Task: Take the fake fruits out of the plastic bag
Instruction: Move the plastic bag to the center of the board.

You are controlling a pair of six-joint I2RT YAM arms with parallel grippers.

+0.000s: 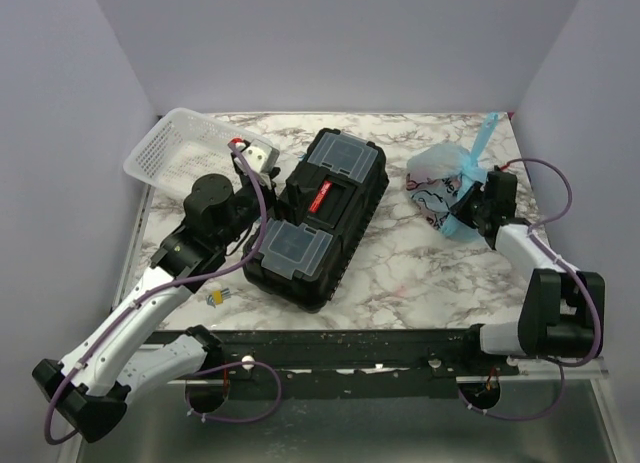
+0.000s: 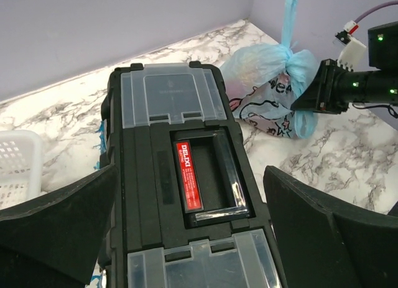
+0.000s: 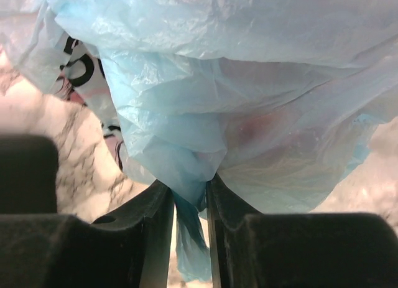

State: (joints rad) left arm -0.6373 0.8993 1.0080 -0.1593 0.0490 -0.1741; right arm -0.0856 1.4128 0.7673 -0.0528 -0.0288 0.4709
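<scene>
A grey-veined white marble-pattern tabletop (image 1: 400, 273) carries everything. At its centre, set diagonally, lies a long black hard-plastic toolbox (image 1: 318, 218) with clear hinged lid panels at both ends and a red label in its recessed handle. In the far left corner a white plastic mesh basket (image 1: 175, 148) sits tilted. Near the far right corner rests the light-blue crinkled plastic bag (image 1: 440, 178), thin and translucent, with a pink-and-black cartoon print and a knotted neck whose twisted tail points toward the far edge. A dim reddish patch (image 3: 249, 129) shows through the film. The right gripper (image 3: 189, 198) pinches a gathered fold of the bag between nearly closed jaws. The left gripper (image 2: 191, 176) hovers over the toolbox, jaws spread wide. A tiny yellow-and-blue item (image 1: 216, 296) lies near the near left edge.
</scene>
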